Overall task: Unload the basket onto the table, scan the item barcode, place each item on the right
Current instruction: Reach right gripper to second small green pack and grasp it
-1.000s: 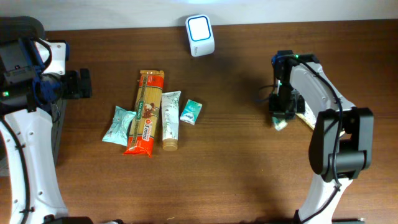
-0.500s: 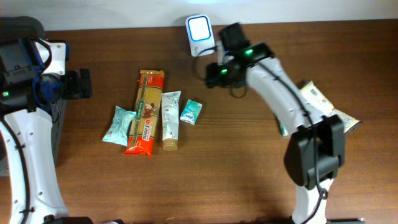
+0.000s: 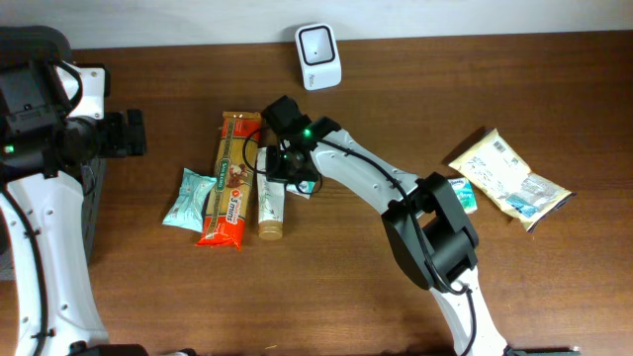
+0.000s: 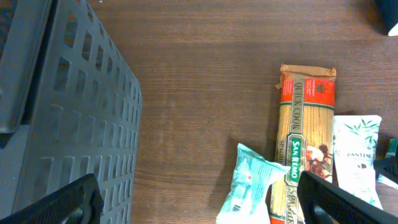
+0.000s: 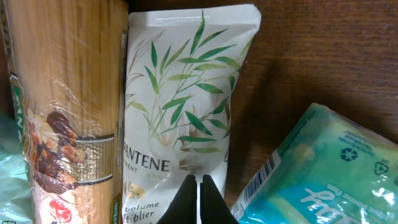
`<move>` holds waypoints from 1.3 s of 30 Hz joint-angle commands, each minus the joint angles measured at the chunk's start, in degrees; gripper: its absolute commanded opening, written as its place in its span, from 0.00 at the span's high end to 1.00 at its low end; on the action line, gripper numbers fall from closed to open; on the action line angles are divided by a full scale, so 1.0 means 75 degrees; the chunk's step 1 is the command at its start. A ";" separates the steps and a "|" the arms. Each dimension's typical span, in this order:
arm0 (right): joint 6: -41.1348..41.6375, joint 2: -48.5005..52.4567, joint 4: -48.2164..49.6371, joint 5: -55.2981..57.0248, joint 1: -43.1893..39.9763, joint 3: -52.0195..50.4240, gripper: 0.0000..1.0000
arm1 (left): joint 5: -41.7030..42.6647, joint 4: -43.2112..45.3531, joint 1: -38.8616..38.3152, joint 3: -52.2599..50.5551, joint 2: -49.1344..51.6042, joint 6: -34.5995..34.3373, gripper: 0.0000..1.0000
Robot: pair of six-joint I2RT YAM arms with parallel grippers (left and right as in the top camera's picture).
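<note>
The right pincer (image 5: pixel 198 190) hangs with its tips pressed together over the Pantene tube (image 5: pixel 180 106), at the edge nearest the teal packet (image 5: pixel 317 168). It holds nothing, and may be brushing the tube. The spaghetti pack (image 5: pixel 62 93) lies against the tube's left side. The scanner (image 3: pixel 318 55) stands well behind the tube. The left pincer (image 4: pixel 199 202), its tips wide apart, is far to the tube's left.

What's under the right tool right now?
The Pantene tube and a teal packet beside it. The shut right tool hangs over the tube's edge; from overhead it covers the tube's top and part of the packet.
</note>
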 commanded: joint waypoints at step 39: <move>-0.5394 -0.0580 -0.2702 -0.1746 -0.2882 0.1635 0.36 | 0.0029 0.0009 0.0029 0.0050 -0.0044 0.0149 0.01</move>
